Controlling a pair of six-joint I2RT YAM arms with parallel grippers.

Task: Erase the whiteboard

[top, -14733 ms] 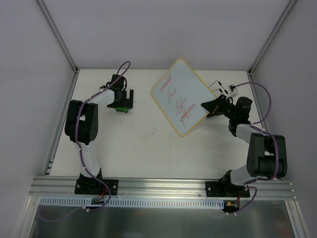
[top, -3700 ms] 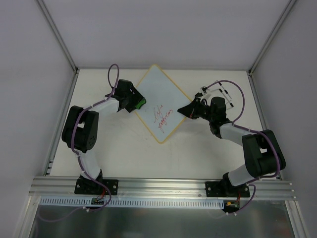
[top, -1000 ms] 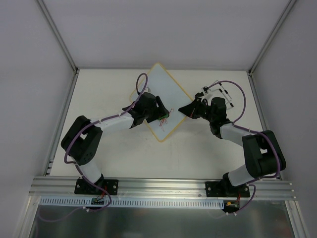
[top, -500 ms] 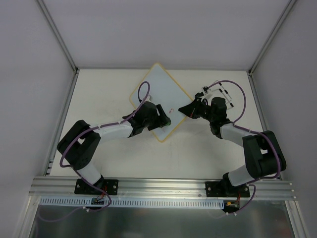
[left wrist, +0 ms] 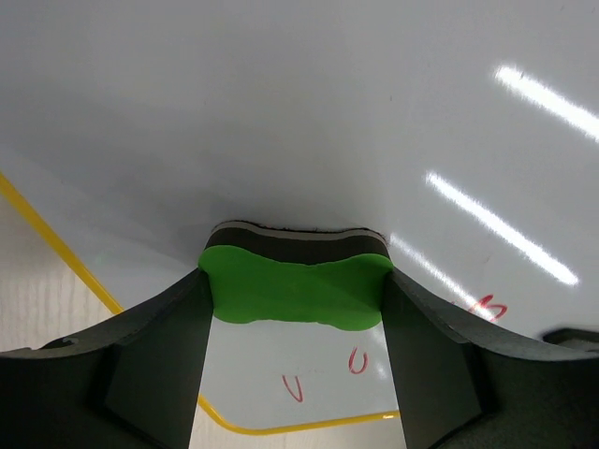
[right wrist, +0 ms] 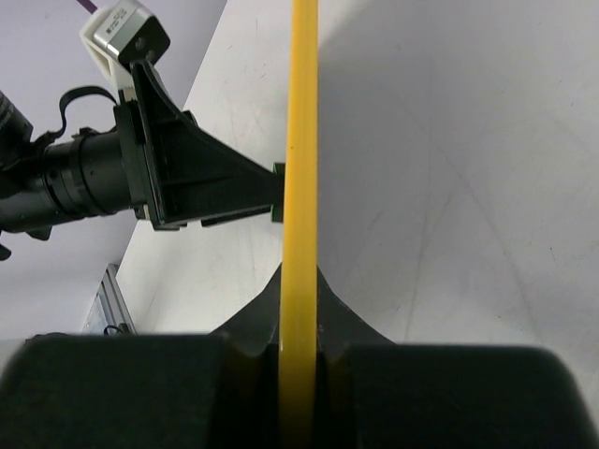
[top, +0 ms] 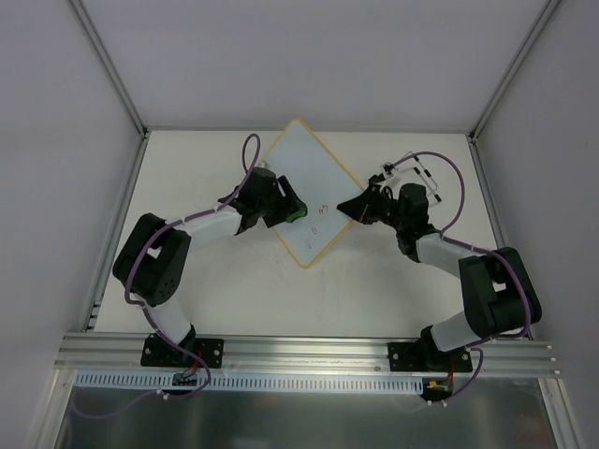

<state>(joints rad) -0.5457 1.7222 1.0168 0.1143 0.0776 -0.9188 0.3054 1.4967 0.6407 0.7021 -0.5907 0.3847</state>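
Observation:
The whiteboard (top: 309,168) is held tilted as a diamond over the table, with a yellow frame. A few small red marks (top: 323,209) are on its lower right part. My left gripper (top: 288,211) is over the board's left half, shut on a green eraser (top: 296,215). In the left wrist view the eraser (left wrist: 295,295) is pressed on the whiteboard (left wrist: 281,112), with red marks (left wrist: 357,361) just behind it. My right gripper (top: 349,208) is shut on the board's right corner. In the right wrist view its jaws (right wrist: 301,341) pinch the yellow frame (right wrist: 301,168).
A small white and black item (top: 410,170) lies at the back right behind the right arm. White walls and metal posts (top: 112,70) close in the table. An aluminium rail (top: 299,351) runs along the near edge by the arm bases.
My left gripper swept the eraser down over the board's lower corner, then back up and left. Most red writing has gone; only a few marks show. The right arm moved the board left, then stayed still.

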